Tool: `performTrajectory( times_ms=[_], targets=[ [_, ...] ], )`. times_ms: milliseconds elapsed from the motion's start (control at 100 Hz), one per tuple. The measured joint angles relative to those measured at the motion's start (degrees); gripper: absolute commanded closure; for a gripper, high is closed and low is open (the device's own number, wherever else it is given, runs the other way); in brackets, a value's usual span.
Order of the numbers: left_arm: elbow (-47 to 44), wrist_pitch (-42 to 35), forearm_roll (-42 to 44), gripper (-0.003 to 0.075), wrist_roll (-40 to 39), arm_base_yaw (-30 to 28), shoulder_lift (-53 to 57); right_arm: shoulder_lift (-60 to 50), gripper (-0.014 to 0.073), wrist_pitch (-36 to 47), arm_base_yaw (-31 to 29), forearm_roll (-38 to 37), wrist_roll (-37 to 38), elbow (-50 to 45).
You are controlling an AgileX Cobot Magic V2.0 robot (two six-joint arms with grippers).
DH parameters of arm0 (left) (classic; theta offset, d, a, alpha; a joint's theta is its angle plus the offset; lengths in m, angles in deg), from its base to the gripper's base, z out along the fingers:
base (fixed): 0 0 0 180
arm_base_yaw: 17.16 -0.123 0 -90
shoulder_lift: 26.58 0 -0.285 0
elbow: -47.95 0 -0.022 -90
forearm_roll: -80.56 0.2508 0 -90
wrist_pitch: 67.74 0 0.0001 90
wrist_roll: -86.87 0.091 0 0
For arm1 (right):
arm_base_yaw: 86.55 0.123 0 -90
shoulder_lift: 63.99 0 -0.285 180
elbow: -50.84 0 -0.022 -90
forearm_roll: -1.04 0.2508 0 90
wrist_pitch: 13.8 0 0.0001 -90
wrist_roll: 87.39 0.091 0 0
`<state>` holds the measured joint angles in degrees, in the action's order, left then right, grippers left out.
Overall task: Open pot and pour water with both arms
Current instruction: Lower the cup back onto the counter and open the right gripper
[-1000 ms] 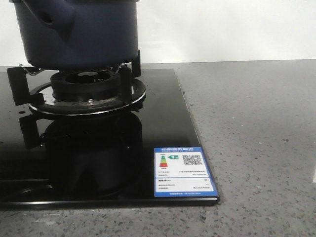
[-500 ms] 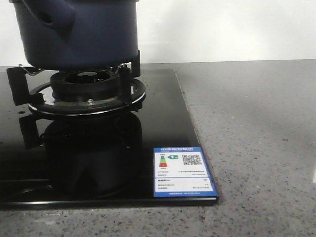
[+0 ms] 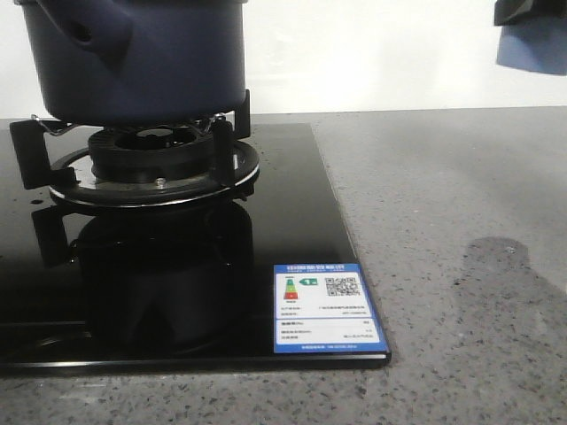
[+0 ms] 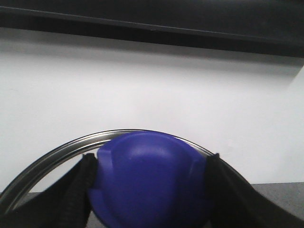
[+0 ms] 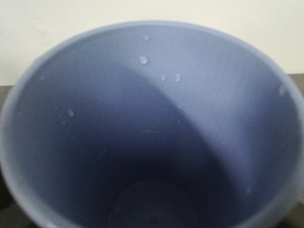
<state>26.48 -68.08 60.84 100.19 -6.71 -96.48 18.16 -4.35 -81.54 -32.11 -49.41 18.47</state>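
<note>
Your navy pot (image 3: 133, 57) sits on the burner grate (image 3: 151, 164) at the far left of the black glass hob (image 3: 292, 230), its top cut off by the frame. To its right the grey table (image 3: 443, 195) lies open, with a dark patch near the right edge. Only the left wrist view shows the left hand (image 4: 149, 190) clamped on the lid's blue knob (image 4: 149, 183). The right wrist view is filled by a light blue cup (image 5: 142, 128), droplets inside; that hand is holding it.
</note>
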Motion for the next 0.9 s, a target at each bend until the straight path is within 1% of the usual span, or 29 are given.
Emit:
performTrajectory(
  times_ms=[250,370,520,760,830,900],
  targets=[
    [0.0,0.0,0.0,0.0367,0.0,0.0,0.0,7.9,0.0274,4.5,0.0,0.0,-0.5,-0.1],
    [0.0,0.0,0.0,0.0367,0.0,0.0,0.0,11.2,0.0275,8.3,0.0,0.0,-3.8,-0.1],
    [0.0,0.3,0.0,0.0367,0.0,0.0,0.0,14.4,0.0275,9.8,0.0,0.0,-6.5,-0.1],
    [0.0,0.0,0.0,0.0367,0.0,0.0,0.0,15.7,0.0274,11.3,0.0,0.0,-7.2,-0.1],
    [0.0,0.3,0.0,0.0367,0.0,0.0,0.0,15.7,0.0264,11.3,0.0,0.0,-7.2,-0.1],
    [0.0,0.0,0.0,0.0367,0.0,0.0,0.0,15.7,0.0232,11.3,0.0,0.0,-7.2,-0.1]
  ],
)
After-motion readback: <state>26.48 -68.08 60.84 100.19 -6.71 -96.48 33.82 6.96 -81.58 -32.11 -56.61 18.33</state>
